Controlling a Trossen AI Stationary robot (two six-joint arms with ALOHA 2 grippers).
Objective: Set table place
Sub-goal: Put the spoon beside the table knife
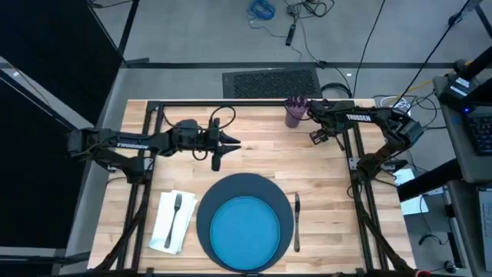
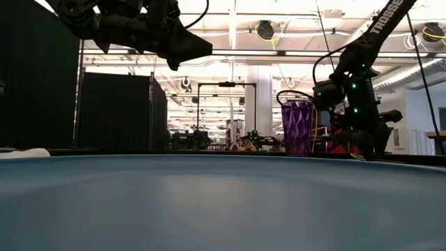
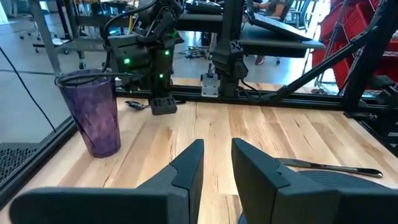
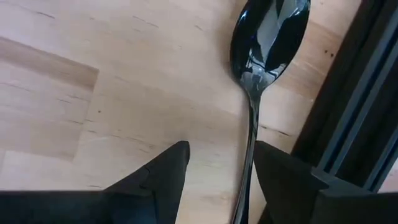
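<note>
Silver spoon (image 4: 258, 74) lies flat on the light-wood worktop (image 1: 261, 158), its handle running between the spread fingers of the right end effector (image 4: 217, 171), which is released and not touching it, the bowl just ahead. Right beside that end effector stands the purple cup (image 1: 294, 112), upright at the far edge. Well apart hovers the left end effector (image 3: 216, 168), fingers parted, empty. Nearer its side lie the blue plate (image 1: 245, 229) on the grey charger (image 1: 206, 204), knife (image 1: 297, 221), and fork (image 1: 176, 213) on the napkin (image 1: 163, 227).
</note>
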